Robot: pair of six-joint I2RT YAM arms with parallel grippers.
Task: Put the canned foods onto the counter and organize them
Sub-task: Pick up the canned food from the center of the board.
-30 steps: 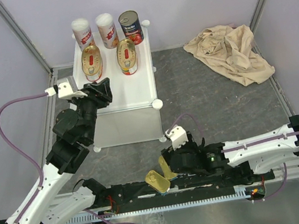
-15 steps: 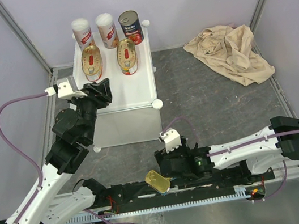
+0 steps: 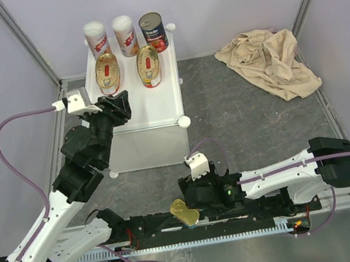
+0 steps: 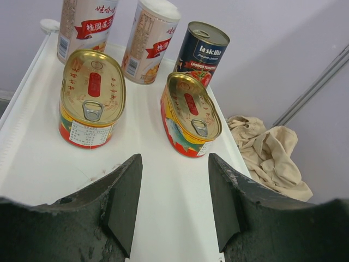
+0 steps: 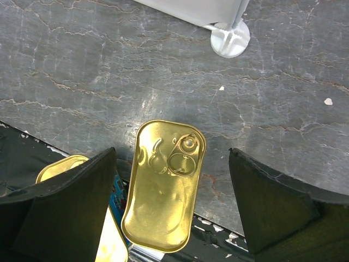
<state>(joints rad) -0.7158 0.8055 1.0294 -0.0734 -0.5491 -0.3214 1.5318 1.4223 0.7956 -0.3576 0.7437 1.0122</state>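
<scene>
Left hand: released, empty, poised above the white counter. Standing on the counter top are two white-and-red cylinders, one dark chopped-tomato can and two red-yellow oblong tins.

Right hand: released wide, fingers on either side of a gold rectangular tin at the edge of the grey surface. A second gold tin appears to lie beside it, mostly hidden.
</scene>
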